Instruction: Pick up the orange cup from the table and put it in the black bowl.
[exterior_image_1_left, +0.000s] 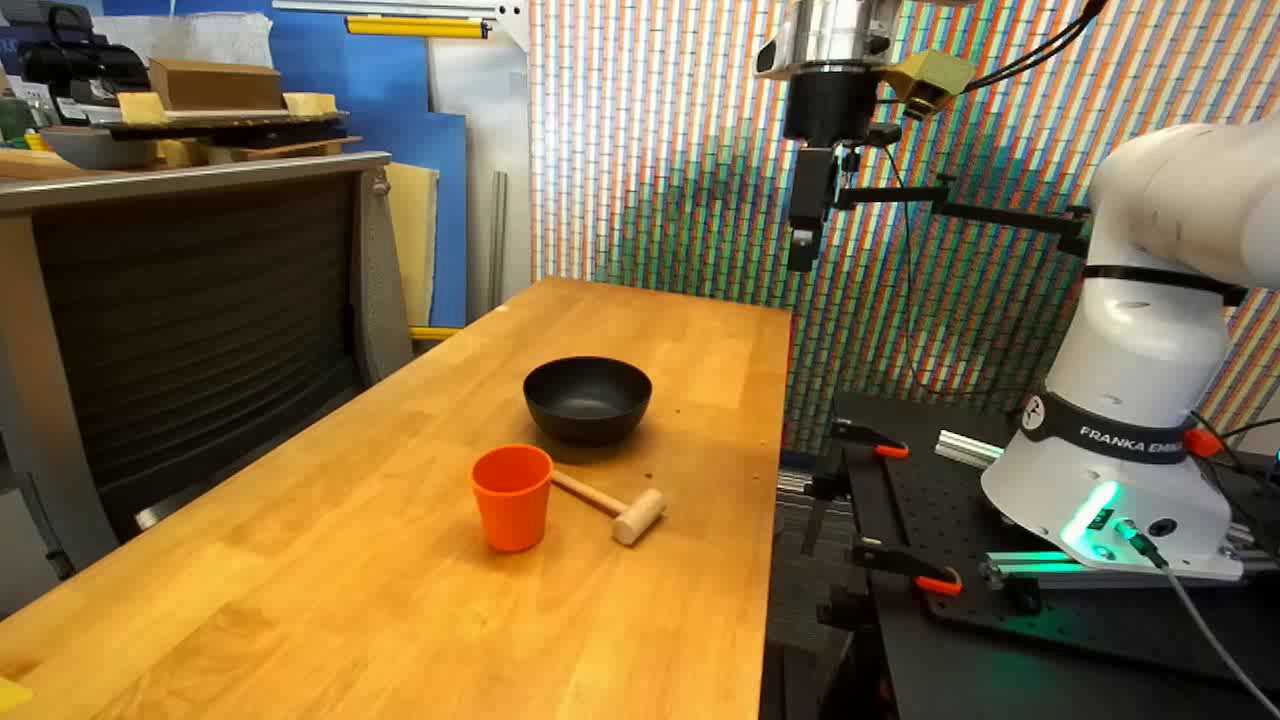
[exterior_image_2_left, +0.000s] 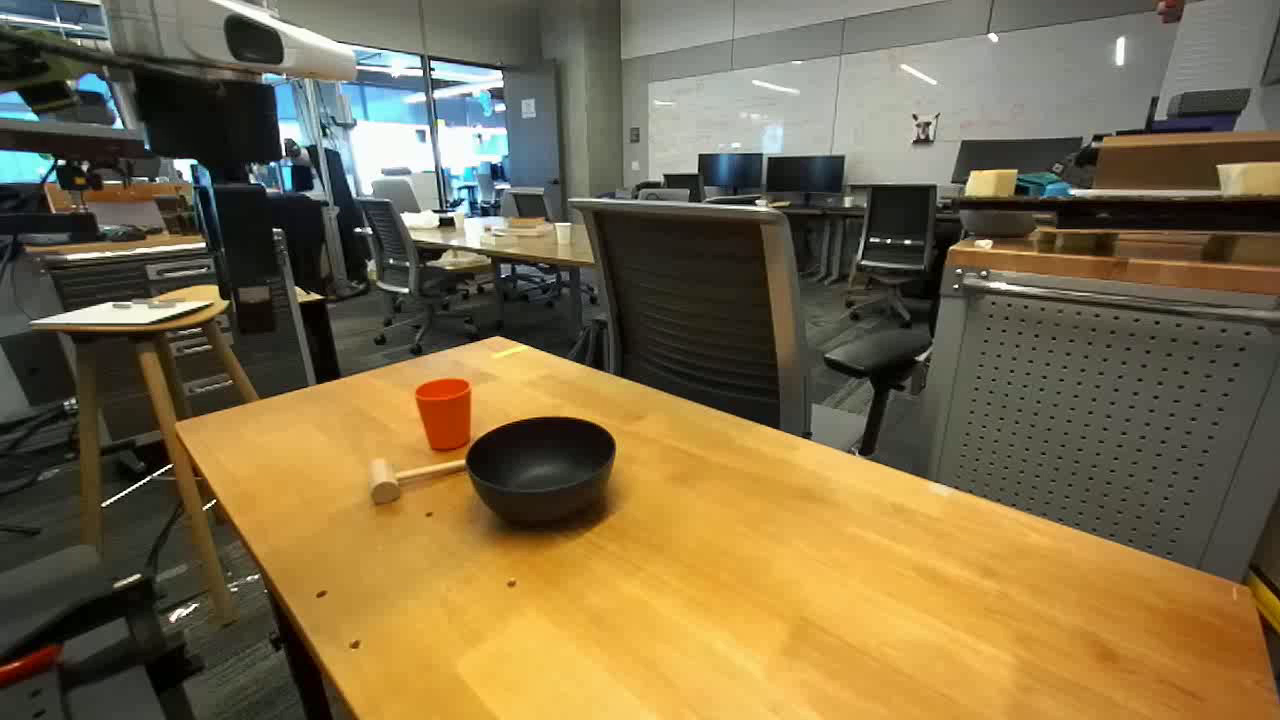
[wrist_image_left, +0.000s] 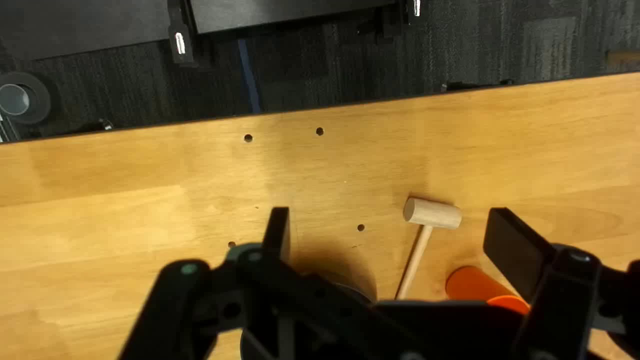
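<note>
A: What's the gripper (wrist_image_left: 390, 232) doing?
B: Hanging over the table (exterior_image_1_left: 350, 560), jaws standing wide apart, holding nothing.
A: Where's the orange cup (exterior_image_1_left: 512, 510) sitting?
B: Upright on the table, wooden mallet (exterior_image_1_left: 638, 517) poking its handle between it and the black bowl (exterior_image_1_left: 588, 425).
A: Step?
B: Grasping's coming up, I'm guessing. I'd be centring over the cup, lowering straight, keeping jaws off mallet and bowl, squeezing lightly.
</note>
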